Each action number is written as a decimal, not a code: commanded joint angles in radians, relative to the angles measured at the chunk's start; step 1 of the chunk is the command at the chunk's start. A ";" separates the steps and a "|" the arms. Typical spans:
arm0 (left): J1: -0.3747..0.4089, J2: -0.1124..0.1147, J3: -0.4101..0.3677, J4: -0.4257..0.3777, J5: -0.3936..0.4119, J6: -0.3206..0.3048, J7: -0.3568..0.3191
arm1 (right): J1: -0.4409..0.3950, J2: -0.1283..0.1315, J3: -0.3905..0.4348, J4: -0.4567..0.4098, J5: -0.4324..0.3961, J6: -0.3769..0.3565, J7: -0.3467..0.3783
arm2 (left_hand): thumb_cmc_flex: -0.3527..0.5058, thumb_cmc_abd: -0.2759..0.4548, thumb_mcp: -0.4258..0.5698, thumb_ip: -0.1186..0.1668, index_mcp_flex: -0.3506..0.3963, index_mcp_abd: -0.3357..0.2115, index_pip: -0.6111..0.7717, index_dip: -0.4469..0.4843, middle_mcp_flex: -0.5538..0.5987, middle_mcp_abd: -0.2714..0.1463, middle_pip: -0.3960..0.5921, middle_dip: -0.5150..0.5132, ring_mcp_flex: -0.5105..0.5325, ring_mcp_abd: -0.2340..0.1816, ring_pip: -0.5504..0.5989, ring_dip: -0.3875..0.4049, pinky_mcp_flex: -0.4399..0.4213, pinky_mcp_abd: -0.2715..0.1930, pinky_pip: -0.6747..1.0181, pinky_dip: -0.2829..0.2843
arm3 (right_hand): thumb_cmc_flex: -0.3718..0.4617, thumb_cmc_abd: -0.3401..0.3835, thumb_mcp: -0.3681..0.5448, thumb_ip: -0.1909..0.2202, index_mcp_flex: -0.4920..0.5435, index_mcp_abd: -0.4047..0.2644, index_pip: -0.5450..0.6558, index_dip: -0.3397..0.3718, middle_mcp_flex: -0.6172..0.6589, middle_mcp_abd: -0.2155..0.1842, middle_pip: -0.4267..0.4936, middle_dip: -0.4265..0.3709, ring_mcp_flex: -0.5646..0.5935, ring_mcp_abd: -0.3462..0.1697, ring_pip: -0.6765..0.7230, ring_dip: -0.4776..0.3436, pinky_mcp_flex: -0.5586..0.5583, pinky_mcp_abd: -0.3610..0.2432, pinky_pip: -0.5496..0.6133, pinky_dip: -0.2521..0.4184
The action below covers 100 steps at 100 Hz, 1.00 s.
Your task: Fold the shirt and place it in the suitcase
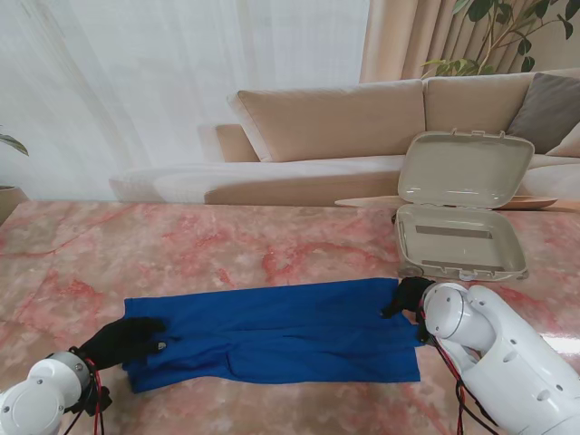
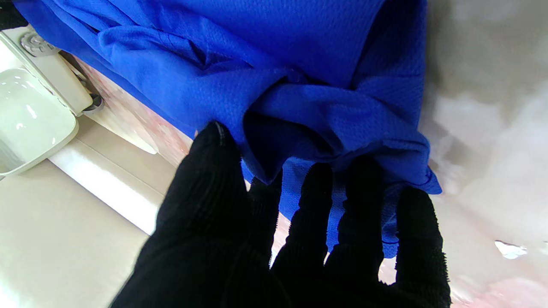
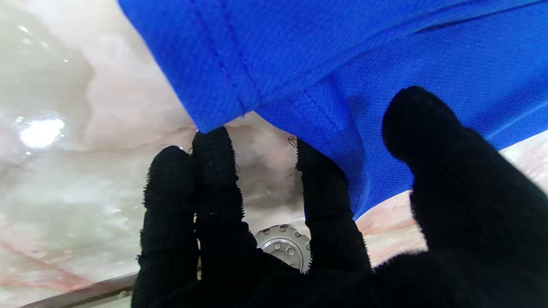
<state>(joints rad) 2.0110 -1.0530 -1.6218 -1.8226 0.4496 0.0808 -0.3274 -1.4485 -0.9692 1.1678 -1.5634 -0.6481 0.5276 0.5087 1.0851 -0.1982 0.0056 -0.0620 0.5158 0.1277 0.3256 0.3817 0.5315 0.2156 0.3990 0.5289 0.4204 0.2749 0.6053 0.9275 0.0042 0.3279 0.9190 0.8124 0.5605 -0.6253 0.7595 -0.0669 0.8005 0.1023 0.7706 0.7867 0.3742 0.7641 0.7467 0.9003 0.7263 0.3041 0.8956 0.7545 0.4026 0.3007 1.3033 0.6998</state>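
A blue shirt [image 1: 281, 331] lies as a long folded strip across the pink marble table [image 1: 181, 245]. My left hand [image 1: 122, 340], in a black glove, is at the strip's left end. In the left wrist view a bunched fold of the shirt [image 2: 299, 64] sits between the thumb and fingers of that hand [image 2: 278, 239]. My right hand [image 1: 410, 294] is at the strip's far right corner, where the shirt's hem [image 3: 342, 51] runs between its thumb and forefinger [image 3: 321, 239]. The beige suitcase [image 1: 462, 269] lies open beyond the right hand, lid [image 1: 464, 170] upright.
A beige sofa [image 1: 344, 118] runs behind the table's far edge. The suitcase's wheel [image 3: 284, 246] shows close to my right fingers. Bare marble lies to the left of and beyond the shirt.
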 commanded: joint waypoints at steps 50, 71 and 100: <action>0.014 -0.006 0.022 0.037 -0.006 0.003 -0.011 | -0.050 -0.042 -0.006 0.081 0.104 -0.018 -0.015 | 0.007 0.011 -0.021 0.024 0.008 0.017 0.016 0.001 -0.006 0.002 0.000 0.002 0.001 0.050 -0.104 -0.094 -0.011 0.019 -0.020 -0.005 | 0.130 -0.216 0.228 0.011 0.068 -0.057 0.457 -0.120 0.655 -0.526 0.154 -0.078 0.458 -0.119 0.189 -0.049 0.392 -0.001 0.275 -0.026; 0.009 -0.005 0.026 0.041 -0.007 0.004 -0.012 | -0.061 -0.061 0.024 0.087 0.163 -0.046 -0.073 | 0.009 0.011 -0.020 0.025 0.010 0.018 0.018 0.002 -0.004 0.004 0.002 0.003 0.003 0.049 -0.102 -0.093 -0.009 0.018 -0.019 -0.004 | 0.170 -0.361 0.383 0.121 0.117 -0.025 0.496 -0.141 0.743 -0.533 0.165 -0.061 0.567 -0.150 0.187 -0.067 0.522 0.007 0.292 -0.081; 0.006 -0.006 0.030 0.048 -0.011 0.001 -0.007 | -0.096 -0.080 0.075 0.047 0.278 -0.038 -0.111 | 0.010 0.012 -0.021 0.025 0.008 0.016 0.020 0.002 -0.004 0.000 0.003 0.003 0.004 0.048 -0.101 -0.093 -0.008 0.016 -0.017 -0.005 | 0.215 -0.441 0.468 0.214 0.146 0.013 0.514 -0.106 0.787 -0.523 0.172 -0.042 0.583 -0.167 0.244 -0.037 0.596 0.023 0.298 -0.101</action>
<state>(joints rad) 1.9963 -1.0533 -1.6071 -1.8094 0.4383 0.0746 -0.3240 -1.5138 -1.0424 1.2509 -1.5209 -0.3710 0.4770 0.3714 1.0854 -0.1982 0.0056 -0.0620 0.5164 0.1301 0.3256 0.3817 0.5315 0.2156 0.3990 0.5289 0.4313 0.2719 0.6400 0.9451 0.0041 0.3279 0.9247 0.8324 0.7030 -1.0277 1.1592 0.0821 0.9178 0.1176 1.2480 0.6652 1.1211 0.2202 0.9445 0.8217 1.3289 0.1695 1.1692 0.7003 0.9671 0.3118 1.5477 0.6236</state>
